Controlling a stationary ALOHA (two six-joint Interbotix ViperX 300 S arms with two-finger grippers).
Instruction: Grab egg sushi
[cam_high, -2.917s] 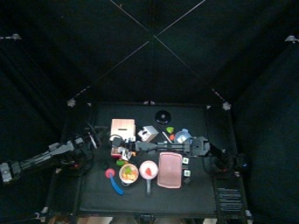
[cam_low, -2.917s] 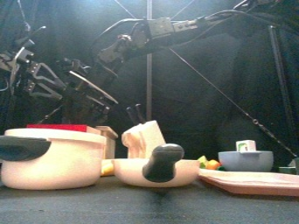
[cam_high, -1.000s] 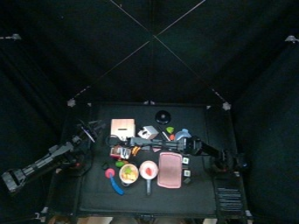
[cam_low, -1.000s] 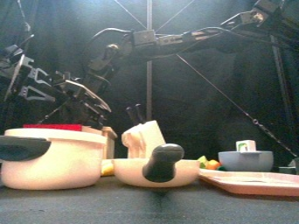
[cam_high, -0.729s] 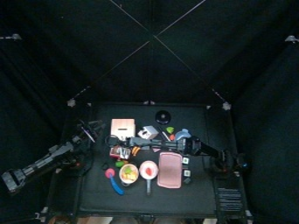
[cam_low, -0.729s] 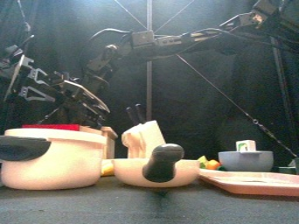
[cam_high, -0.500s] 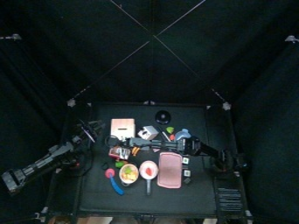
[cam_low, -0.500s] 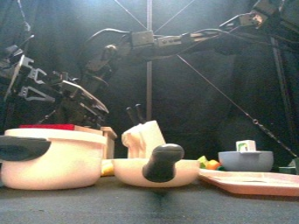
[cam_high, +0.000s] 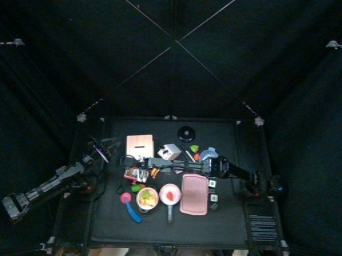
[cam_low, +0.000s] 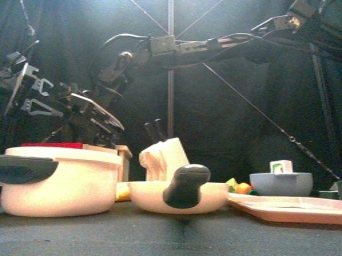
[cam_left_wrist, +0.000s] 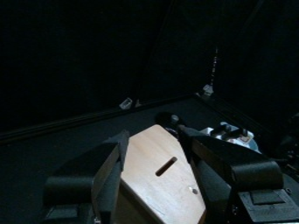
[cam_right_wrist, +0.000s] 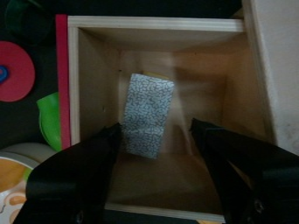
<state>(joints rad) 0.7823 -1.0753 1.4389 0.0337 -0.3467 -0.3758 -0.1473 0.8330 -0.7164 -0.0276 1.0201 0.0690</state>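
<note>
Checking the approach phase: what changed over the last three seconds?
The right arm stretched further left and sank slightly; its gripper hangs open over the wooden box, holding nothing. The left arm shifted slightly early on. Pot, bowl and tray stayed put.

No writing, label, brand, number or sign can be read in any view. The speckled packet (cam_right_wrist: 147, 114) lying in the wooden box (cam_right_wrist: 93, 131) bears only a fine pattern, with no legible characters.
</note>
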